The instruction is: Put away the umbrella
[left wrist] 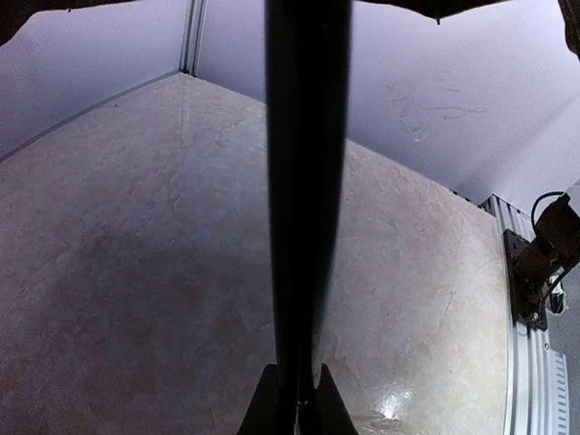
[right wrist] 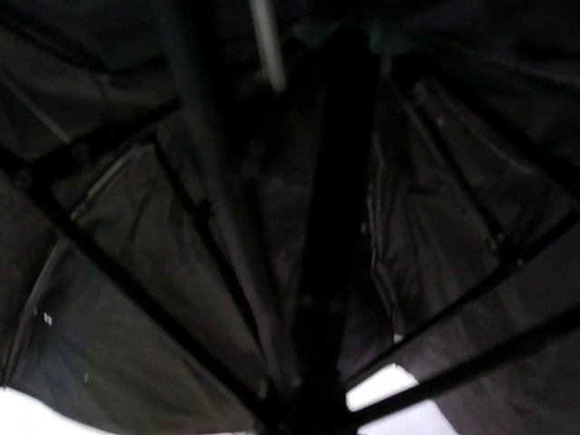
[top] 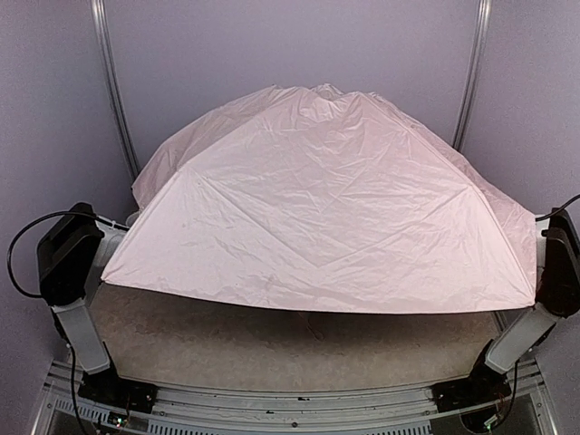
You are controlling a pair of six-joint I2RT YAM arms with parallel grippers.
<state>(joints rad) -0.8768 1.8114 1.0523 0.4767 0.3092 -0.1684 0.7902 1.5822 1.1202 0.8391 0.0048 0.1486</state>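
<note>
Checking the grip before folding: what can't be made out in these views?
Top view: the umbrella hides both tools.
Left wrist: a blurred black bar fills the middle; shaft or tool, unclear.
Right wrist: dark, blurred ribs; what the tool grips, unclear.

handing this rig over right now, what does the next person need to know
Left tool: looks shut on the umbrella, with the black shaft running up between its fingers.
Right tool: under the canopy, facing the dark ribs; cannot tell if it is open or shut.
Umbrella: partly open, spread over most of the table, hiding both tools from above.
Done: nothing beyond the hold.
Left: collapse the canopy, then stow it.
</note>
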